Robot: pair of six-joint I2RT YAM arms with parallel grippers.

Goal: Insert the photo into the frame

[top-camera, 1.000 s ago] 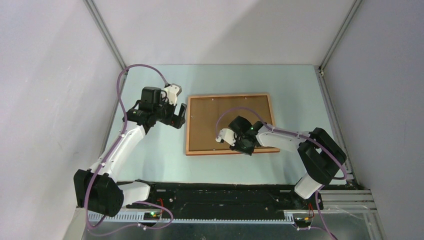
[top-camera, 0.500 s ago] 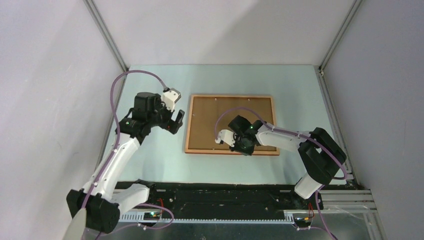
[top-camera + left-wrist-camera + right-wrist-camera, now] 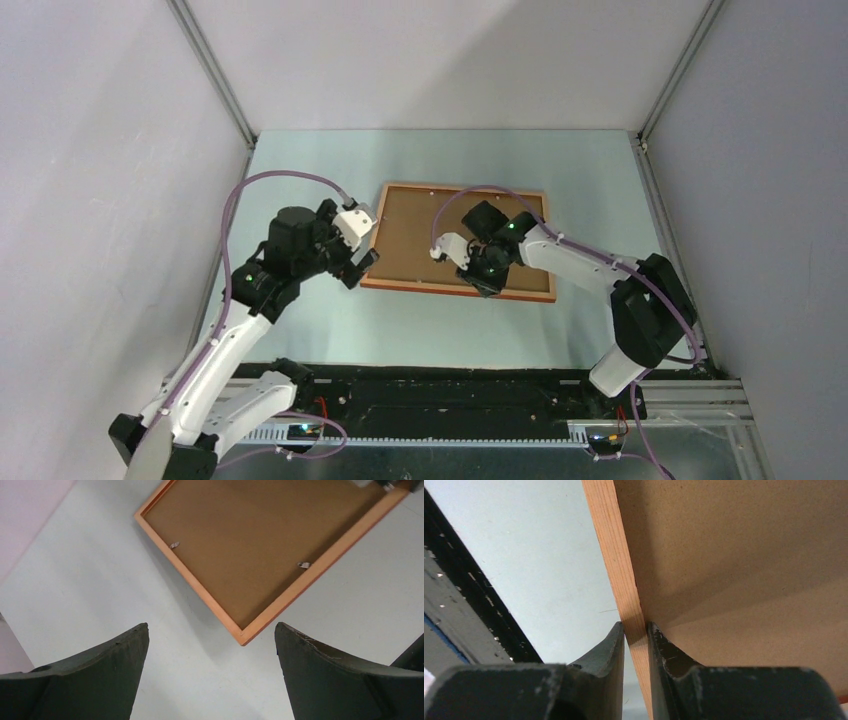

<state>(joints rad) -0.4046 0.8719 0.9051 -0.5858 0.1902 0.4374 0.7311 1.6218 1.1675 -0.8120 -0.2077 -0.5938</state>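
Setting: robotics lab test cell. Evidence: plain pale wall panels (image 3: 430, 60) on three sides; aluminium corner struts (image 3: 214, 75); pale-green table (image 3: 440, 160); left arm (image 3: 235, 320), right arm (image 3: 580, 265) bolted to black base rail (image 3: 450, 395); purple cable (image 3: 285, 176) looped along each arm.

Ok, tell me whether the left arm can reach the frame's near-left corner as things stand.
Probably yes: the open left gripper hangs near that corner of the frame, nothing between; the right gripper clamps a rail farther along.

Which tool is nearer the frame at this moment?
Right. The right tool is shut on the frame, pinching its near rail. The left tool hangs open just off the frame's near-left corner, not touching it.
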